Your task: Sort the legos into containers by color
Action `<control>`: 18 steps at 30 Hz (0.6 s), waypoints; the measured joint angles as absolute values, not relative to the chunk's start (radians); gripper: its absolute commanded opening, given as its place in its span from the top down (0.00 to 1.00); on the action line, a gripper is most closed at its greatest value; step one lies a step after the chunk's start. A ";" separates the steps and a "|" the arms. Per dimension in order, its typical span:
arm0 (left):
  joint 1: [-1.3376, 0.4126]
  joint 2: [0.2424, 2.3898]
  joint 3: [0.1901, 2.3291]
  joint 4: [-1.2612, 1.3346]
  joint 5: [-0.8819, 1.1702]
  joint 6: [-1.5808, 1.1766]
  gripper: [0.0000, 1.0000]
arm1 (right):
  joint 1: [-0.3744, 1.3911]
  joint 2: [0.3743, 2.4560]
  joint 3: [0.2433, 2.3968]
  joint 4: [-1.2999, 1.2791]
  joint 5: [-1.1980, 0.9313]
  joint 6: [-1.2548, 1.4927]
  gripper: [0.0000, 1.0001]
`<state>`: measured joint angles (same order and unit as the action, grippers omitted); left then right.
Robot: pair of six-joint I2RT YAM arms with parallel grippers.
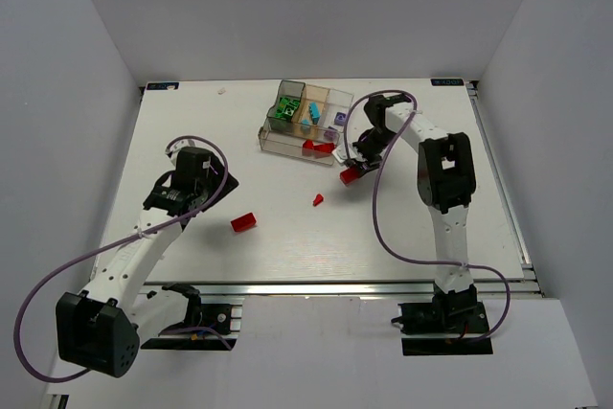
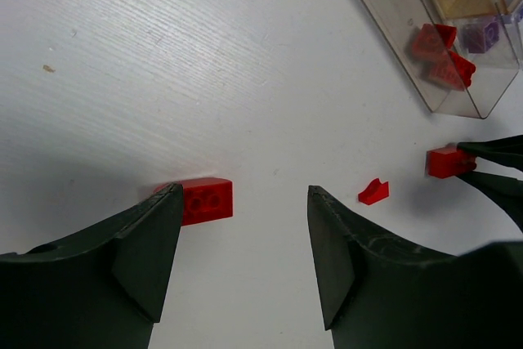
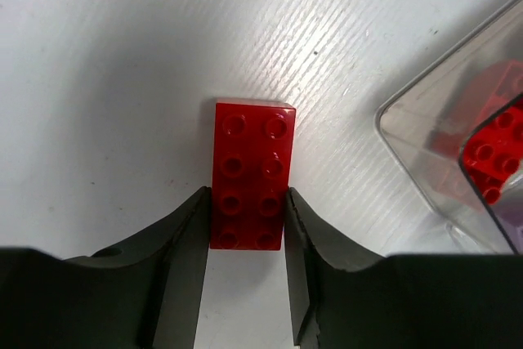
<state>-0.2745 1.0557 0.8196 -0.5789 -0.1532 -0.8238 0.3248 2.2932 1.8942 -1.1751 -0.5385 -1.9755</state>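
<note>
Right gripper (image 3: pixel 245 202) pinches a red brick (image 3: pixel 249 173) just short of the tray (image 1: pixel 283 141); left gripper (image 2: pixel 243 198) hangs wide open.

Nearest, the left gripper's jaws stand far apart and hold nothing, and a second red brick (image 2: pixel 208 200) lies on the table (image 1: pixel 192 122) well below them. Farther on lies a small red wedge (image 2: pixel 373 192). Beyond it is the red brick in the right gripper, glossy, two studs by four, squeezed across its narrow width near one end, close to the tray's near right corner. That makes three red pieces outside the tray. The tray is clear and divided. It holds at least two red bricks (image 1: pixel 316 147) in the near compartment and one purple brick (image 1: pixel 341 120). The cyan bricks (image 1: pixel 308 112) and green bricks (image 1: pixel 285 110) behind are too small to count. The table is white and finely grained, with white walls (image 1: pixel 335 7) on three sides.
</note>
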 measured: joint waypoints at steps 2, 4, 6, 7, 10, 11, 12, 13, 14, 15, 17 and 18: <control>-0.274 1.047 0.804 -0.583 -0.158 -0.826 0.28 | 0.325 2.267 1.870 -1.176 -0.556 -1.964 1.00; -0.274 1.046 0.794 -0.587 -0.165 -0.827 0.28 | 0.325 2.210 1.829 -1.182 -0.585 -1.930 1.00; -0.274 1.049 0.794 -0.594 -0.176 -0.826 0.26 | 0.325 2.142 1.817 -1.195 -0.630 -1.861 1.00; -0.274 1.053 0.797 -0.598 -0.185 -0.824 0.26 | 0.325 2.109 1.818 -1.194 -0.657 -1.823 1.00; -0.274 1.081 0.815 -0.613 -0.216 -0.811 0.24 | 0.328 2.007 1.831 -1.177 -0.742 -1.662 1.00; -0.274 1.100 0.830 -0.622 -0.230 -0.804 0.23 | 0.331 1.980 1.831 -1.152 -0.765 -1.600 1.00; -0.274 1.120 0.847 -0.627 -0.241 -0.794 0.22 | 0.336 1.953 1.831 -1.108 -0.780 -1.525 1.00; -0.273 1.146 0.866 -0.628 -0.252 -0.783 0.21 | 0.342 1.935 1.831 -1.055 -0.788 -1.445 1.00; -0.270 1.178 0.889 -0.632 -0.262 -0.771 0.20 | 0.350 1.922 1.828 -0.993 -0.790 -1.361 1.00; -0.265 1.209 0.913 -0.636 -0.272 -0.759 0.17 | 0.359 1.917 1.825 -0.923 -0.789 -1.279 1.00; -0.253 1.278 0.965 -0.646 -0.287 -0.736 0.14 | 0.383 1.929 1.826 -0.794 -0.770 -1.118 0.99; -0.244 1.311 0.988 -0.651 -0.294 -0.725 0.12 | 0.394 1.948 1.829 -0.743 -0.757 -1.051 0.97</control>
